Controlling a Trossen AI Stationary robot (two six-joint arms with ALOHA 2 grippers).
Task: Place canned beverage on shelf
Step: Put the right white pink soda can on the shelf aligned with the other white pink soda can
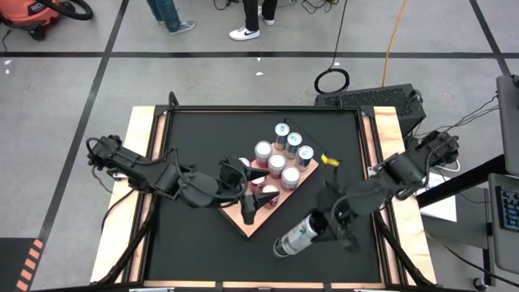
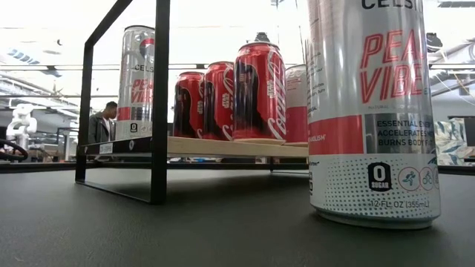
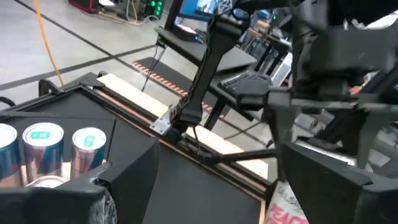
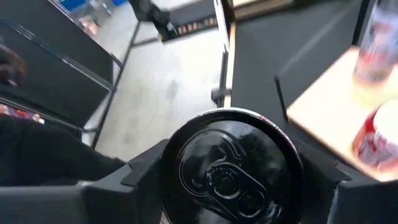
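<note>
Overhead, the right gripper (image 1: 323, 229) sits near the front right part of the black tabletop (image 1: 195, 243), its jaws closed around the top of a tall white-and-red can (image 1: 297, 235). In this view the can's body appears stretched diagonally away from the gripper toward the front edge, yet the table-level view shows the can (image 2: 371, 111) standing upright on its base, long axis vertical, label facing the camera; its top is cut off by the frame. The right wrist view looks straight down on the can's dark lid (image 4: 230, 165), with a dark finger (image 4: 106, 193) pressed against each side. The shelf (image 1: 272, 191), a light-brown board with a thin black edge, lies turned diagonally at mid-table, well apart from the held can, and carries several upright cans (image 1: 280, 154). The left gripper (image 1: 249, 203) lies over the shelf's front corner with its jaws spread wide; whether anything sits between them cannot be made out, since the arm covers that corner. At table height the red cans (image 2: 230, 100) on the shelf (image 2: 223, 146) overlap slightly, but three can be made out.
</note>
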